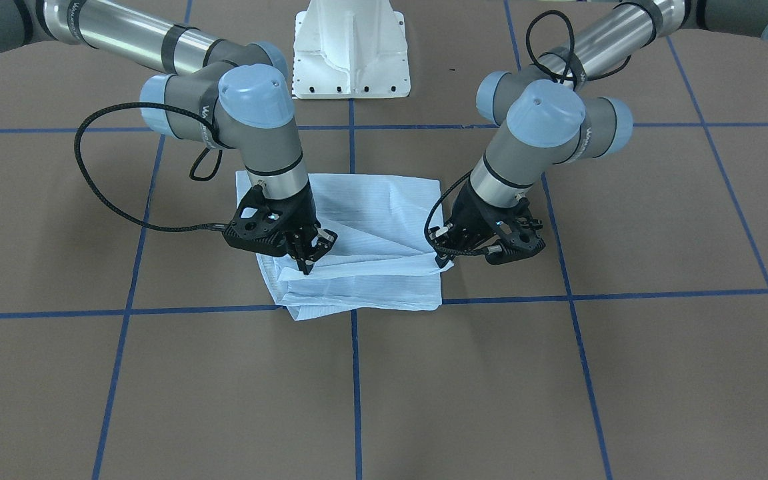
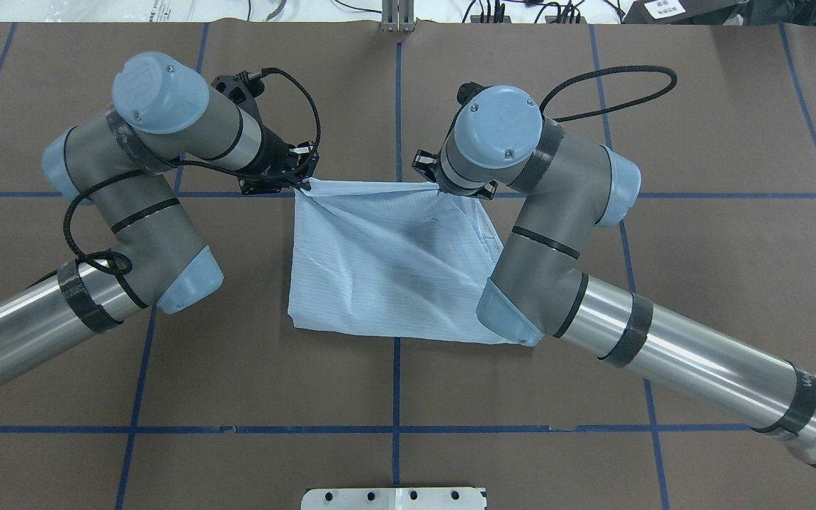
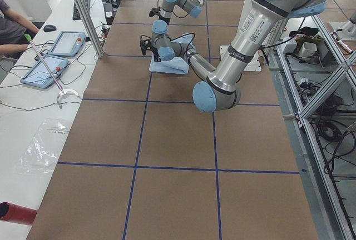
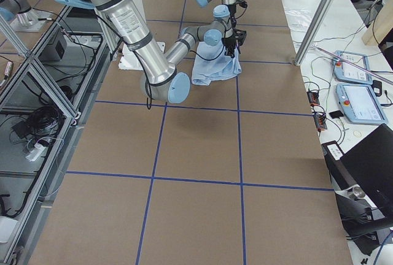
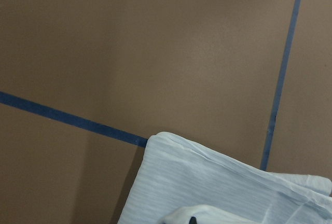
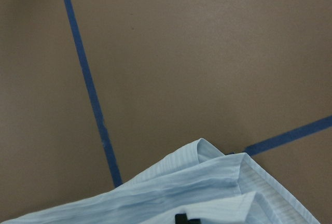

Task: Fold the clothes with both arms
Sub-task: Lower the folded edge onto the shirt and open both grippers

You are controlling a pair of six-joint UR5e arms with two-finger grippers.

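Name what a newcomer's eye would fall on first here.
The light blue shirt, folded to a rough square on the brown table between the two arms, stands out first. The left gripper and right gripper each pinch a corner farthest from the robot, the edge stretched between them.

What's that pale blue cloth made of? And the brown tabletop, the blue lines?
The shirt looks like thin woven cotton or a blend: matte, finely striped, softly creased. The table covering looks like matte brown paper or mat; I cannot tell which. The blue lines look like stuck-on tape, edges slightly uneven.
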